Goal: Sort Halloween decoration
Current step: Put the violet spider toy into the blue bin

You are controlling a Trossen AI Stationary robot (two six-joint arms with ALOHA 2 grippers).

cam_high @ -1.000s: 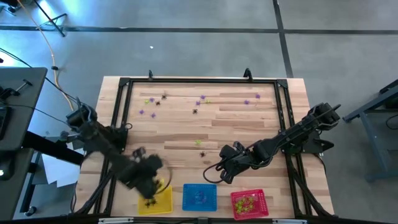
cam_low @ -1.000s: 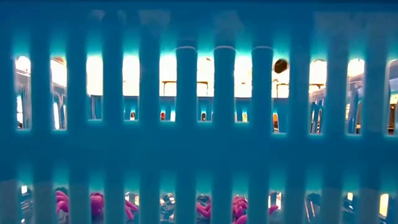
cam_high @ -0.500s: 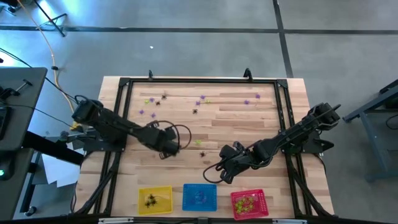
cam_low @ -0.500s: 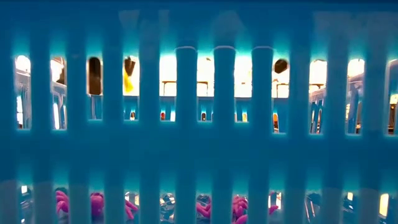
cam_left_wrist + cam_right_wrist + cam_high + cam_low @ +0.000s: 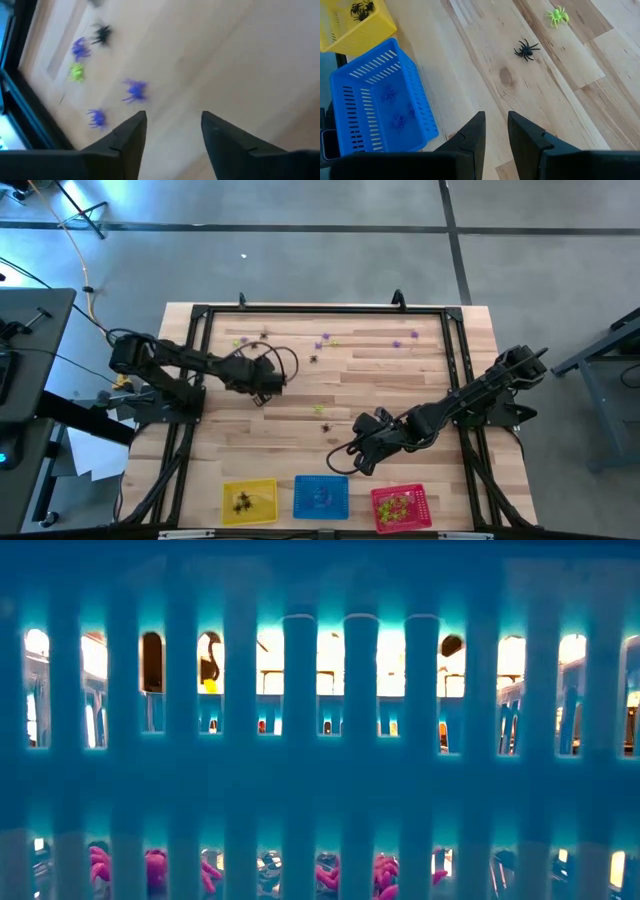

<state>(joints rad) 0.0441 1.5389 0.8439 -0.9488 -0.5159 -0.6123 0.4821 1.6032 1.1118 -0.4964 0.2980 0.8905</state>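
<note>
High view: along the table's point(image 5: 400, 360) near edge stand three mesh baskets in a row, the yellow basket point(image 5: 249, 502) holding black spiders, the blue basket point(image 5: 321, 496) holding purple ones, and the red basket point(image 5: 400, 507) holding yellow-green ones. Just beyond the blue and red baskets hangs the right gripper point(image 5: 356, 461); its wrist view shows the two fingers point(image 5: 473, 137) a narrow gap apart with nothing between them. Ahead of it on the bare wood lie a black spider point(image 5: 526, 49) and a yellow-green spider point(image 5: 557, 15). Farther in, on the left side, the left gripper point(image 5: 262, 388) hangs over the table with its jaws spread wide and empty. Past its fingers point(image 5: 131, 131) lie several purple spiders point(image 5: 134, 90), one yellow-green and one black. The rest of the decorations point(image 5: 325, 340) are scattered in a loose band near the far edge.
</note>
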